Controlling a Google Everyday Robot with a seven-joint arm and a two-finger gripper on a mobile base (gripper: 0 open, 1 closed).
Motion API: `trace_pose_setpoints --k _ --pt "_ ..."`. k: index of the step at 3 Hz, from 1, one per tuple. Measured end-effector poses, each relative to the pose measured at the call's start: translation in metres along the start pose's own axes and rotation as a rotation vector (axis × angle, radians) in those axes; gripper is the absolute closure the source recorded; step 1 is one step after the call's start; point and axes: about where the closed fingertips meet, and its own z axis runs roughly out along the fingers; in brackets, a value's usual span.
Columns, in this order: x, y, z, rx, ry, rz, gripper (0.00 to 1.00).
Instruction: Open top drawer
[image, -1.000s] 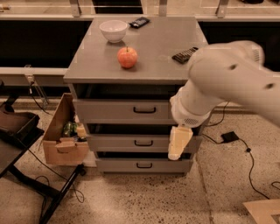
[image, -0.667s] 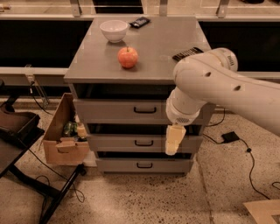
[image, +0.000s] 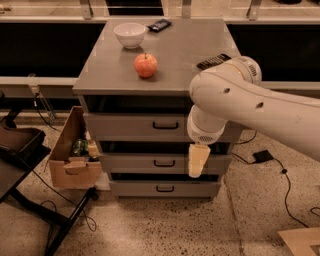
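Arm (image: 260, 107): white, bulky, enters from the right edge and crosses in front of the cabinet's right half, hiding the right end of the top drawer's front.

Cabinet (image: 95, 107): grey, three stacked drawers, standing on speckled floor (image: 150, 230).

Tabletop (image: 180, 55): grey, flat, carries the small items.

Top drawer (image: 130, 126): directly under the tabletop, with a dark gap above it. Its front looks pushed in. The black bar handle (image: 165, 125) is at centre, untouched.

Middle drawer (image: 135, 163) and bottom drawer (image: 140, 188): both look shut and have like handles.

Cardboard box (image: 67, 167): open-topped, just beside the cabinet's left side, with small items inside that I cannot identify.

Pincer (image: 196, 170): pale cream, hanging straight down from the wrist, in front of the middle drawer and right of its handle. It is below and right of the top drawer's handle, clear of it. Apart or together: cannot tell.

Bowl (image: 130, 35): white, at the back left of the tabletop.

Apple (image: 145, 65): red, near the tabletop's centre, in front of the bowl.

Remote (image: 213, 61): black, at the right edge, partly behind the arm.

Small dark object (image: 160, 24): at the back edge, right of the bowl.
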Motion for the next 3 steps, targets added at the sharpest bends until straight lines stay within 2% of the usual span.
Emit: trace_pose_setpoints --k 1,2,3 --pt "0.029 -0.028 0.015 0.063 0.110 0.011 0.00" --pt "0.043 -0.048 0.026 0.088 0.133 0.002 0.00" --pt "0.048 -0.075 0.055 0.089 0.090 -0.002 0.00"
